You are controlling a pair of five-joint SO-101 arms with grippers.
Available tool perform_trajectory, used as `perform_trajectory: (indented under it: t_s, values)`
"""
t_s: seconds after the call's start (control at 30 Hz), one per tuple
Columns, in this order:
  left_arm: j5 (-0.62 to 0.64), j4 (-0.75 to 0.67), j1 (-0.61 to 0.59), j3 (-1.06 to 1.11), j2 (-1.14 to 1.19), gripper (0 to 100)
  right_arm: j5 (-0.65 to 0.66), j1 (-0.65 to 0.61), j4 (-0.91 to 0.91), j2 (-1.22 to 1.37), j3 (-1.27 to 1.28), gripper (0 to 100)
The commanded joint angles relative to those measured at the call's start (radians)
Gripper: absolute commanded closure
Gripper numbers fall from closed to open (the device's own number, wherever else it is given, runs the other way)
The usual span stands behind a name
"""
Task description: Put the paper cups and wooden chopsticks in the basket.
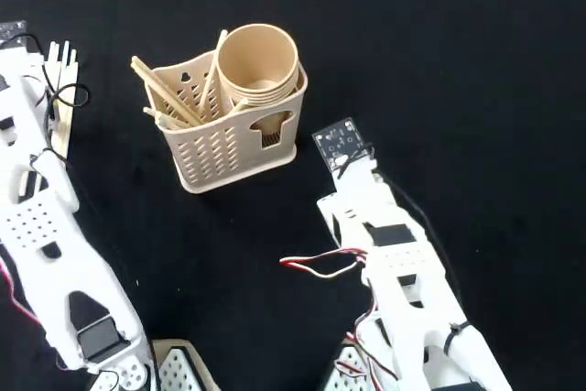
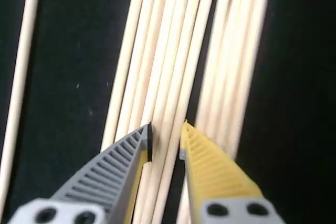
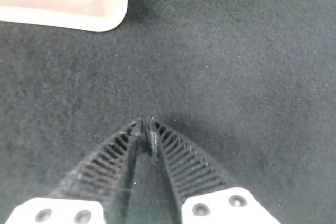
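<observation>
Black cloth covers the bench [image 1: 476, 89]. At far left, loose wooden chopsticks [image 2: 173, 51] lie side by side under the left gripper [image 2: 165, 141], whose jaws are narrowly parted astride one or two sticks. At centre, the basket [image 1: 229, 148] holds stacked paper cups [image 1: 260, 61] and further chopsticks [image 1: 169, 98]. Just beside the basket, the right gripper [image 3: 145, 128] is closed on nothing.

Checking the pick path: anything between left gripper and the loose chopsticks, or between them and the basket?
Nothing visible. Left gripper hangs open right over the chopsticks. Only bare cloth lies between them and the basket; the right gripper sits on the basket's other side.
</observation>
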Motion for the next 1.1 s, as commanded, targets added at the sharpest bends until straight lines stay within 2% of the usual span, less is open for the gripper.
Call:
perform_trajectory:
  t_s: [0.0,0.1,0.23,0.37,0.63,0.87,1.07]
  values:
    - [0.002,0.066,-0.002,-0.251,0.146,89,0.008,-0.011,-0.021,-0.030,-0.008,98.5]
    - [0.002,0.140,-0.002,-0.395,0.236,90,0.008,-0.011,-0.021,-0.030,-0.008,98.5]
    - [-0.005,0.247,-0.002,-0.610,0.324,97,0.008,-0.011,-0.021,-0.030,-0.008,98.5]
    - [-0.005,0.359,0.004,-0.820,0.387,97,0.008,-0.011,-0.021,-0.030,-0.008,98.5]
    - [-0.006,0.465,0.044,-0.809,0.341,97,0.008,-0.009,-0.021,-0.030,-0.008,98.5]
    - [0.003,0.609,0.067,-0.809,0.144,97,0.008,-0.009,-0.021,-0.030,-0.008,98.5]
    - [0.130,0.612,0.039,-0.806,-0.064,97,0.008,-0.009,-0.021,-0.030,-0.008,98.5]
